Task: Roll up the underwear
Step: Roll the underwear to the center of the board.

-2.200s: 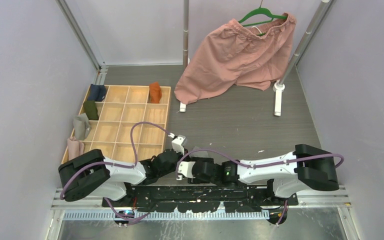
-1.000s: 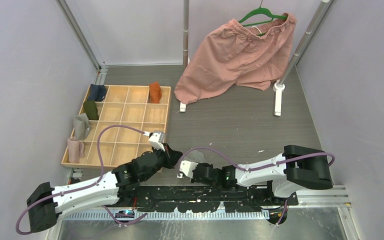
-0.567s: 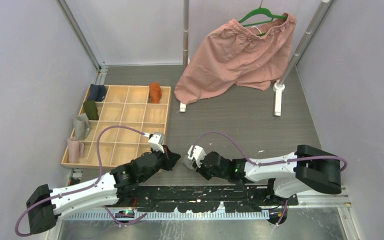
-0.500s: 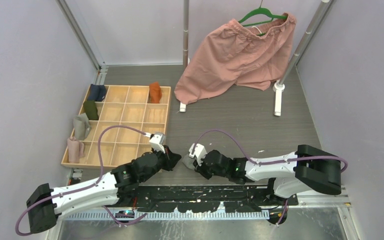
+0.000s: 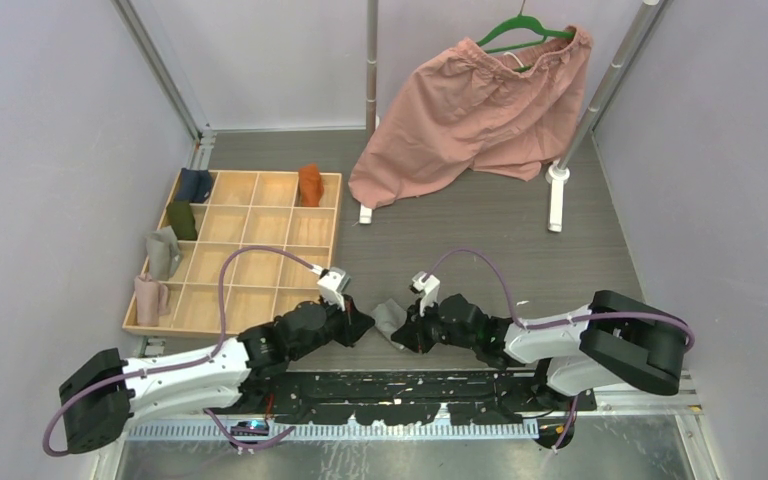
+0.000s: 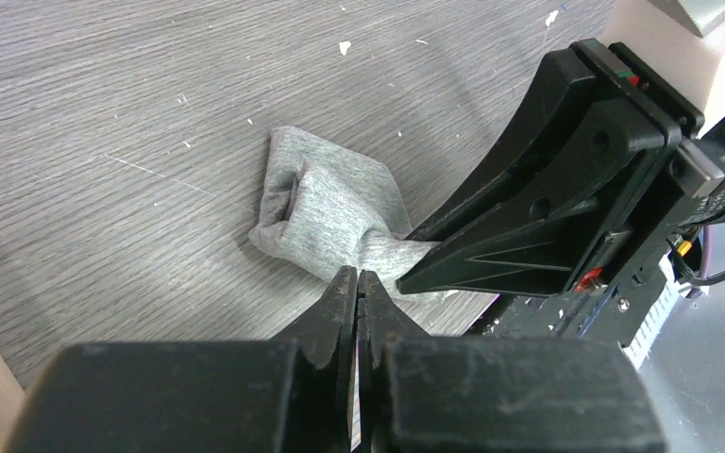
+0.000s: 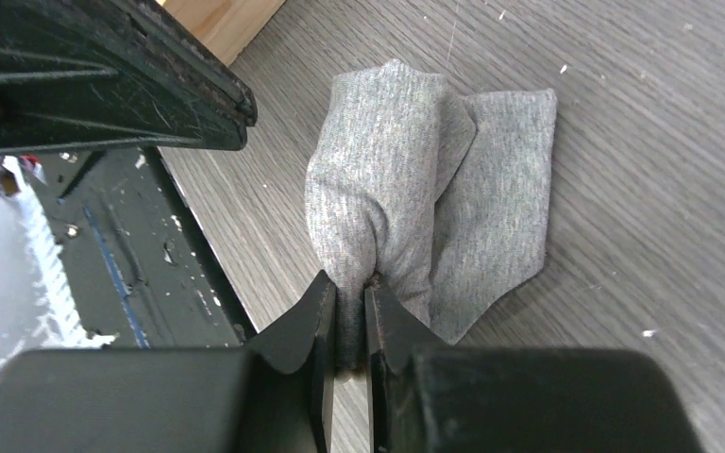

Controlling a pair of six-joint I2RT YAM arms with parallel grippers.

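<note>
My right gripper is clamped on a bunched fold of the small grey cloth underwear. The cloth lies crumpled and partly rolled on the grey wood-grain surface, close to the front edge. My left gripper is clenched tight on nothing. Its tips sit just beside the cloth's edge, pointing toward the right gripper from the other side. The rust-orange cloth underwear stands in the far right corner compartment of the wooden divided tray, well apart from both grippers.
</note>
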